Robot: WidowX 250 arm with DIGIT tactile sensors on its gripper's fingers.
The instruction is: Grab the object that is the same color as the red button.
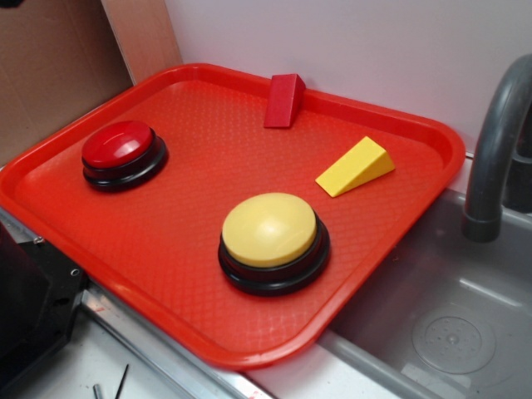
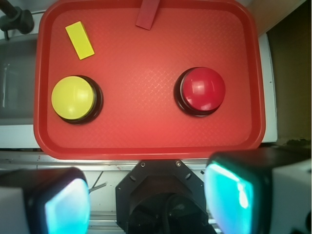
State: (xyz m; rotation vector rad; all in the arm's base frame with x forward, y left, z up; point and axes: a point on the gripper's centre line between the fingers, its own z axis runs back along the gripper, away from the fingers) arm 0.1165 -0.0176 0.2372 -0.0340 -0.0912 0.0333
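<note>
Gripper [image 2: 146, 200] wide open, empty; dark-red wedge [image 1: 283, 100] at tray [image 1: 166, 249] far rim, long axis across rim.

The exterior view looks down at a slant from beside one corner of the red tray [image 1: 166, 241], quite near, while the wrist view looks straight down from high above the tray's [image 2: 146, 122] near edge, and both views share the whole tray and what lies on it.

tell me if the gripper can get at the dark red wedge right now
Probably yes. The dark red wedge leans on the tray's far rim with nothing on it; the gripper is open above the near edge, buttons off to the sides.
</note>
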